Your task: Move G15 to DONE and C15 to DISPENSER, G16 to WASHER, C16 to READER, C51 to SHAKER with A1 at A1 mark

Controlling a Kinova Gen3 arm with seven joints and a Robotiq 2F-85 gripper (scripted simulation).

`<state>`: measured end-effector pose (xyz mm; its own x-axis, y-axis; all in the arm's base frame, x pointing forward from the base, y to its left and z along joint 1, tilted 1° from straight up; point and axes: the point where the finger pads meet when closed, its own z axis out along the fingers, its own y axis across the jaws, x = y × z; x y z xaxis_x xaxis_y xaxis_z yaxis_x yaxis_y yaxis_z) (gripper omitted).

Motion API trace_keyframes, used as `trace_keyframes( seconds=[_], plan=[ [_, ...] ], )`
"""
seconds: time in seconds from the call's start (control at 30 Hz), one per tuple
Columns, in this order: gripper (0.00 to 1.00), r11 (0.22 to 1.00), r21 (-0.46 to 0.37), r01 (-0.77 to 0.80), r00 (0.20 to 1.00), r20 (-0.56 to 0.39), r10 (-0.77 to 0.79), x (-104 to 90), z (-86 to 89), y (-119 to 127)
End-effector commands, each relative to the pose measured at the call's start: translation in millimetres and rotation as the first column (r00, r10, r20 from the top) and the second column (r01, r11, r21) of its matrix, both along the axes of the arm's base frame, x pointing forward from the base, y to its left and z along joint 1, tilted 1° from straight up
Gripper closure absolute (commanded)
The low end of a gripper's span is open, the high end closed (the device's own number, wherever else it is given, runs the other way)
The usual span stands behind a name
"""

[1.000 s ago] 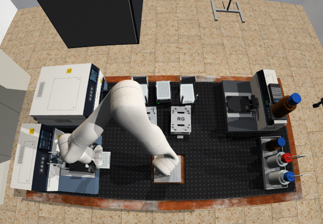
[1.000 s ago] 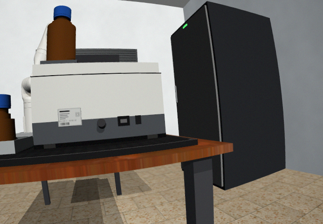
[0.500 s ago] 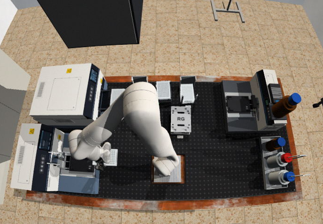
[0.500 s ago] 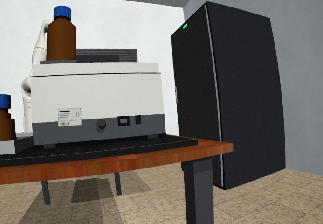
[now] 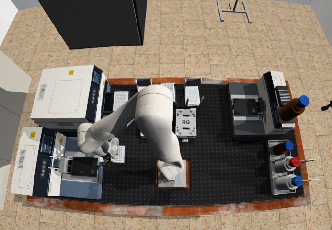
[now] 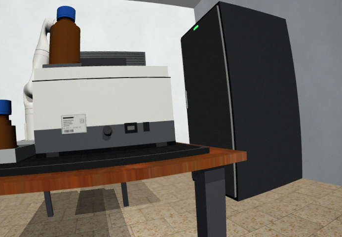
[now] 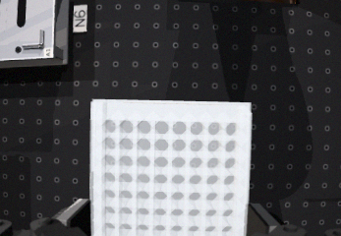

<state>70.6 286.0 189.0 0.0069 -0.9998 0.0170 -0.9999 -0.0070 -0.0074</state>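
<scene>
My gripper (image 5: pixel 108 158) (image 7: pixel 168 219) is shut on a white well plate (image 5: pixel 120 153) (image 7: pixel 170 162), its fingers on the two long sides. It holds the plate level above the black deck (image 5: pixel 220 167), just right of the blue-fronted instrument, whose dark nest (image 5: pixel 84 166) is empty. I cannot read the plate's label. In the wrist view the N6 nest (image 7: pixel 11 34) lies beyond the plate at the upper left. Another white plate (image 5: pixel 120 98) sits in the white instrument at the back left. The RG nest (image 5: pixel 185 121) is bare.
Three stack racks (image 5: pixel 192 93) stand along the back edge, two with plates showing. A grey instrument (image 5: pixel 243 107) with an empty dark nest stands at the right, with brown bottles (image 5: pixel 293 107) (image 6: pixel 64 36) beside it. My arm (image 5: pixel 152 113) crosses the deck's middle.
</scene>
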Motion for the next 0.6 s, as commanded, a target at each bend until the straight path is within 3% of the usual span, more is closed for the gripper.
trace_keyframes(
  seconds=[0.0,0.57],
  plan=[
    [0.06,1.0,0.002,0.0,1.0,-0.001,0.0,11.1,0.5,-4],
    [0.06,1.0,0.002,0.0,1.0,-0.001,0.0,55.5,1.0,-21]
  ],
)
